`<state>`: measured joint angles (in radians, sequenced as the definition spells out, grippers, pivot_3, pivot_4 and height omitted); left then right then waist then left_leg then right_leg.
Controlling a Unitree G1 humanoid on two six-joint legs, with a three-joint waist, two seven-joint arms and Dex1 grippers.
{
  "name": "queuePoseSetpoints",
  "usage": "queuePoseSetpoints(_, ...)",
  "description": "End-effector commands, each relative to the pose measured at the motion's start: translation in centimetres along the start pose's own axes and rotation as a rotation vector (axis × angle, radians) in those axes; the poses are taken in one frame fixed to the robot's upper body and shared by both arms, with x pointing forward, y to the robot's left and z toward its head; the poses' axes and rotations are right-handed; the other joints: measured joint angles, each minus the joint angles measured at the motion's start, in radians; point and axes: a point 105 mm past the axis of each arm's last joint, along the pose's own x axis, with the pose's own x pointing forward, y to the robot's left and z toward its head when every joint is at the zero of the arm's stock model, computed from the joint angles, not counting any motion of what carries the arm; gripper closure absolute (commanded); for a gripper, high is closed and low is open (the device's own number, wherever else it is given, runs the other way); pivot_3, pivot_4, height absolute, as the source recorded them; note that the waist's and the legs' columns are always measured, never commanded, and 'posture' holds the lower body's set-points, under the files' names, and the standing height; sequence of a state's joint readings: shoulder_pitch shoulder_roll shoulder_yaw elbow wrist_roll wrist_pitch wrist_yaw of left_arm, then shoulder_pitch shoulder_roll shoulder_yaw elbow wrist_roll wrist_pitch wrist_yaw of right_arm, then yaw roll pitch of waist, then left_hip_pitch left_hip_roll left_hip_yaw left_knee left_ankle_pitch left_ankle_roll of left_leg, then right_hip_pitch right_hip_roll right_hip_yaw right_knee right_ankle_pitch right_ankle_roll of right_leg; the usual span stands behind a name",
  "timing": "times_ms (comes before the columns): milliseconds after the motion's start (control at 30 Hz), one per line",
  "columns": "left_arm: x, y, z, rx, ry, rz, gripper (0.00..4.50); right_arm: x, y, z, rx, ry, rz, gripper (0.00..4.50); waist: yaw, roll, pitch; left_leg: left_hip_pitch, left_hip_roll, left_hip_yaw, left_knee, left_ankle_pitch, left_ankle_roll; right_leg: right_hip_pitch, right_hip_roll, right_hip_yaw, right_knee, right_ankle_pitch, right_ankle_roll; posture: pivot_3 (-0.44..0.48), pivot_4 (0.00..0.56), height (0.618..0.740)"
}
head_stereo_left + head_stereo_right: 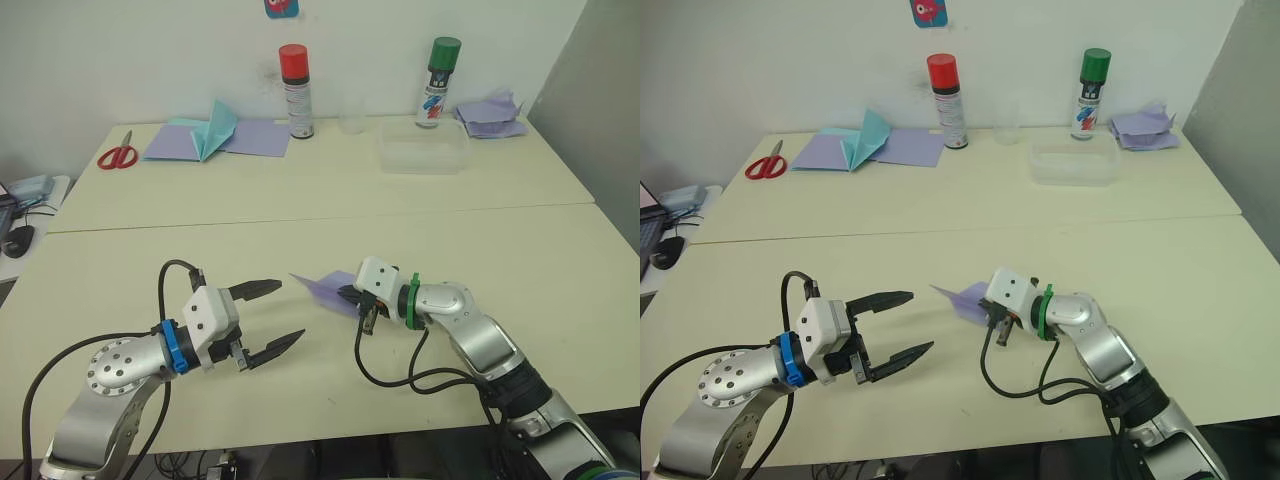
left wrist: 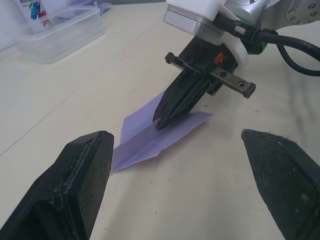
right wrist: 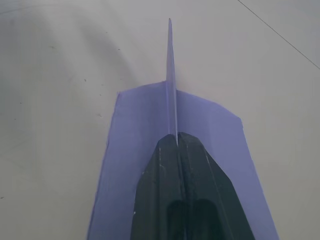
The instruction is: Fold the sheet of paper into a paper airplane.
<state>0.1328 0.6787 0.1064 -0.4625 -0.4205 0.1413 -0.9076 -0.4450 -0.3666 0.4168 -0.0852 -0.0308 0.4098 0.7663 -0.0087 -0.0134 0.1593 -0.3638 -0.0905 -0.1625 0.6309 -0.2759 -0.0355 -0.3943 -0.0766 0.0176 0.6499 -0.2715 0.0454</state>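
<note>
The sheet of paper is a small pale lavender paper airplane [image 1: 320, 287] with a pointed nose, flat wings and a raised centre ridge, lying on the cream table [image 1: 150, 250]. My right gripper [image 1: 352, 296] is shut on the ridge at the tail end. In the right wrist view the black fingers [image 3: 165, 190] pinch the upright ridge, with the wings [image 3: 130, 150] spread on both sides. My left gripper [image 1: 288, 311] stands open just left of the nose, apart from it. In the left wrist view its fingers [image 2: 75, 180] frame the airplane [image 2: 145, 142].
Along the back of the far table are red scissors [image 1: 118, 155], a teal paper plane [image 1: 215, 130] on lavender sheets [image 1: 258, 140], a red-capped can [image 1: 297, 90], a clear cup [image 1: 351, 121], a clear plastic box [image 1: 423, 148], a green-capped can [image 1: 438, 82] and crumpled lavender paper [image 1: 492, 115].
</note>
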Motion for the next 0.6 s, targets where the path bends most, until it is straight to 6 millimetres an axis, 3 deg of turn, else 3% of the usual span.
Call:
queuePoseSetpoints(33, 0.3, -0.1, 0.8, 0.031, -0.03, -0.008, 0.0, -0.2, -0.4, -0.3, 0.01, 0.017, -0.013, 4.48, 0.0, 0.0, 0.0, 0.0, 0.0, 0.0, 0.0, 0.0, 0.0, 0.0, 0.0, 0.0, 0.0, 0.0, 0.0, 0.0, 0.15, 0.74)
queuePoseSetpoints(167, 0.4, 0.1, 1.1, 0.036, -0.048, -0.009, 0.0, -0.7, -0.8, 0.7, 0.083, -0.035, -0.025, 4.48, 0.0, 0.0, 0.0, 0.0, 0.0, 0.0, 0.0, 0.0, 0.0, 0.0, 0.0, 0.0, 0.0, 0.0, 0.0, 0.0, 0.15, 0.74)
queuePoseSetpoints(300, 0.9, 0.2, 1.8, 0.046, -0.078, -0.025, 0.0, -2.7, -1.7, 1.2, 0.191, -0.101, -0.041, 4.48, 0.005, 0.0, 0.0, 0.0, 0.0, 0.0, 0.001, 0.0, 0.0, 0.0, 0.0, 0.0, 0.0, 0.0, 0.0, 0.0, 0.15, 0.74)
queuePoseSetpoints(433, 1.8, 0.6, 2.5, 0.05, -0.106, -0.038, 0.0, -5.4, -3.3, 0.9, 0.202, -0.085, -0.093, 4.48, 0.006, 0.0, 0.0, 0.0, -0.001, 0.0, 0.001, 0.0, 0.0, 0.0, 0.0, 0.0, 0.0, 0.002, -0.004, 0.0, 0.15, 0.74)
queuePoseSetpoints(600, 4.1, 0.5, 3.7, -0.016, -0.106, -0.136, 0.0, -9.9, -6.2, 0.0, 0.287, -0.036, -0.285, 4.48, 0.007, 0.0, 0.0, -0.001, 0.0, 0.0, 0.001, 0.0, 0.0, 0.001, 0.0, -0.001, 0.0, 0.002, -0.004, 0.0, 0.15, 0.74)
